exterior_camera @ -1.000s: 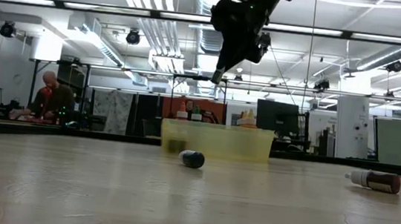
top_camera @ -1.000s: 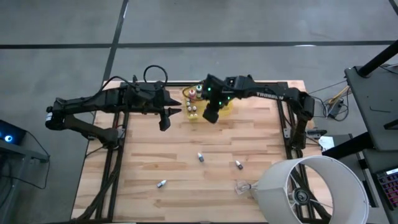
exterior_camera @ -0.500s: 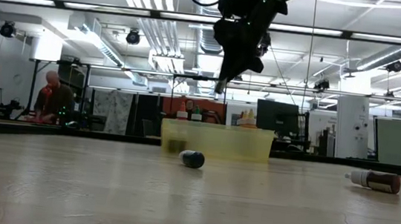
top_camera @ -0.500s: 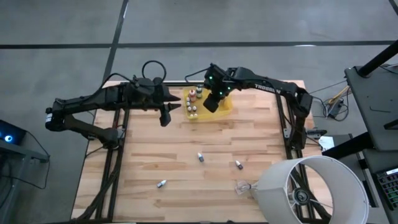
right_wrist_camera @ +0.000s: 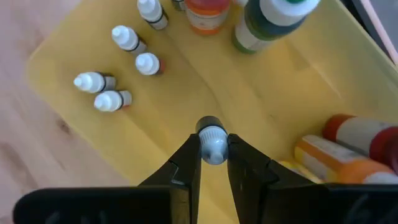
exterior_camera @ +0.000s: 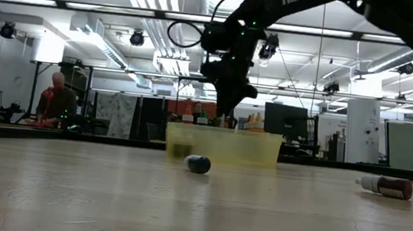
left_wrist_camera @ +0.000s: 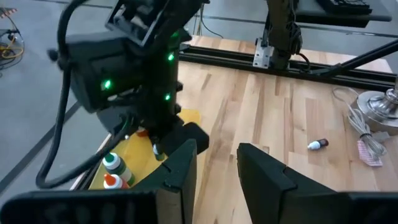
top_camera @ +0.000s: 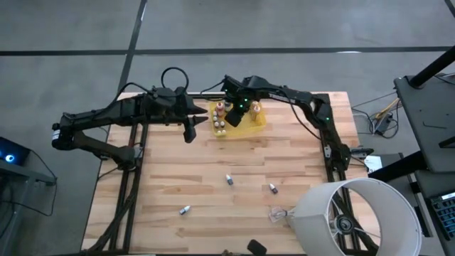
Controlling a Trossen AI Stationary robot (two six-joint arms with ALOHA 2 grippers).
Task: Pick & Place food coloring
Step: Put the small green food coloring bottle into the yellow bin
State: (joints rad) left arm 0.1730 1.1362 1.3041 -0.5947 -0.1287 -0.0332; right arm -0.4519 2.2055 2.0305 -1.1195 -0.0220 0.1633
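My right gripper [top_camera: 235, 117] hangs over the translucent yellow tray [top_camera: 249, 128] at the table's far side, shut on one tiny food coloring bottle [right_wrist_camera: 213, 144] with a white cap. Several small white-capped bottles [right_wrist_camera: 106, 92] stand on the tray floor [right_wrist_camera: 186, 81], next to larger bottles [right_wrist_camera: 267, 18] with orange and green caps. Three more tiny bottles lie on their sides on the wood [top_camera: 229, 179], [top_camera: 272, 188], [top_camera: 185, 210]. My left gripper [top_camera: 189, 135] waits open, just left of the tray and above the table. My right gripper pinches the tiny bottle between its two fingertips [right_wrist_camera: 189, 155] at the white ribbed cap [right_wrist_camera: 214, 138]. The fingers come from above, pointing down into the tray. The cap faces up toward the wrist and hides the body below. Whether the bottle touches the tray floor, I cannot tell.
A clear crumpled plastic scrap [top_camera: 276, 213] and a big white lampshade [top_camera: 355, 217] sit at the near right corner. In the low view the tray wall [exterior_camera: 223, 144] stands behind a lying bottle [exterior_camera: 197, 164], and another bottle [exterior_camera: 385, 186] lies to the right. Bare wood spans the middle.
My right gripper has moved a little toward the table's far side, from the tray's near edge to over its middle. It has come down toward the tray, with the bottle still between its fingers.
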